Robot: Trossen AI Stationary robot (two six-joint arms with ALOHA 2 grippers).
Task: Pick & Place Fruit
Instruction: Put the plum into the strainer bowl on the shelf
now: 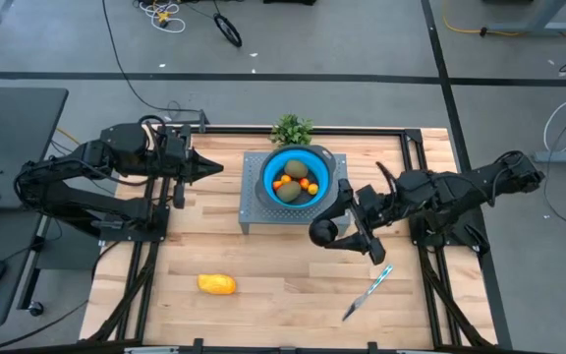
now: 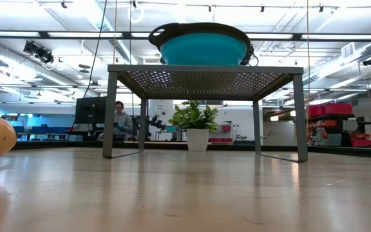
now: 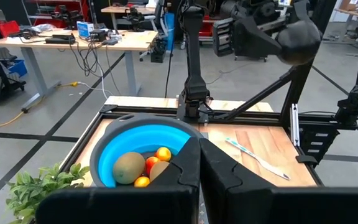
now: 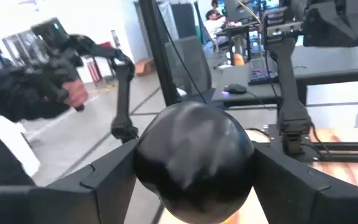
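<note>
You are working over a pale butcher-block tabletop (image 1: 283, 265) set in a dark frame, on a grey floor crossed by black cables. Near the table's far edge stands a grey perforated metal stand (image 1: 252, 208), and on it sits a blue bowl (image 1: 275, 165) with a dark rim, holding two olive-brown ovals (image 1: 294, 170) and several tiny orange fruits (image 1: 307, 183). A potted green plant (image 1: 291, 129) stands just behind the stand. Your right gripper (image 1: 328, 234) is above the wood beside the stand's near right corner, its fingers clamped on a near-black round fruit (image 4: 192, 160) that fills the space between them in the right wrist view. Your left gripper (image 1: 212, 168) waits off to the bowl's left, its fingers (image 3: 185, 171) pressed together and pointing at the bowl. A yellow-orange oblong fruit (image 1: 217, 284) lies alone on the wood toward the near left, well apart from everything else. A silver knife with a light-blue handle (image 1: 368, 291) lies on the near right part of the wood. In the low view you see a workshop behind: ceiling light strips, monitors, red bins on shelves, and a person (image 2: 120, 118) seated at a desk.
</note>
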